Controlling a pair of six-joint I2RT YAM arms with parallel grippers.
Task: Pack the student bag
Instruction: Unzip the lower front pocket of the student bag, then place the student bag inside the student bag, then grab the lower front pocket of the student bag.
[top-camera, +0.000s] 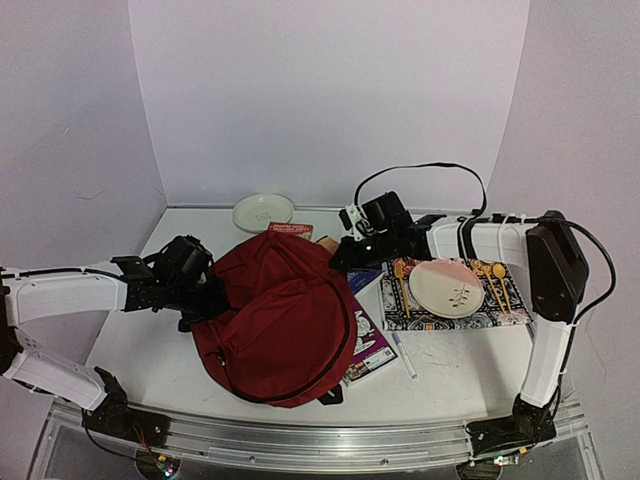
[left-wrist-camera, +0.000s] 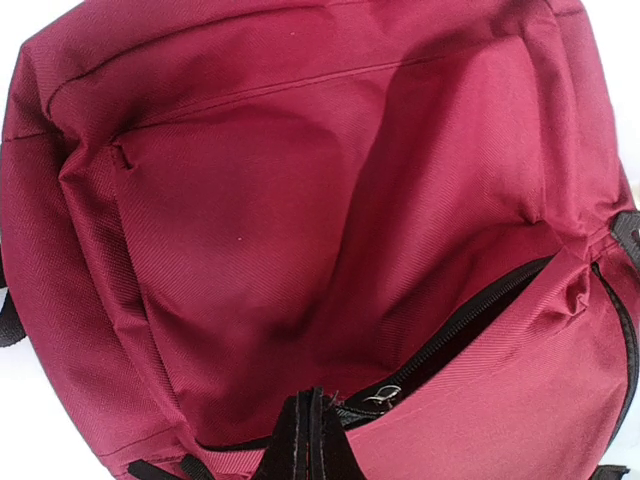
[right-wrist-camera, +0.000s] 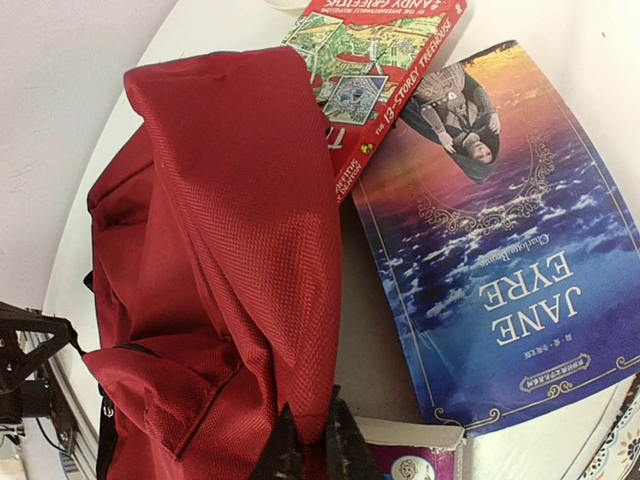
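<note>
Left hand (left-wrist-camera: 312, 425) and right hand (right-wrist-camera: 312, 440) pinch the dark red fabric backpack (top-camera: 285, 320), centre frame; advise pulling its mouth evenly apart.

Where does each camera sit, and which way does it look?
Top: above and behind, looking down at the table; left arm and right arm show.
Left wrist: on that left arm, close on the student bag's zip; left hand at bottom.
Right wrist: on the right arm, over bag and Jane Eyre book; right hand at bottom.
All share the bag.
</note>
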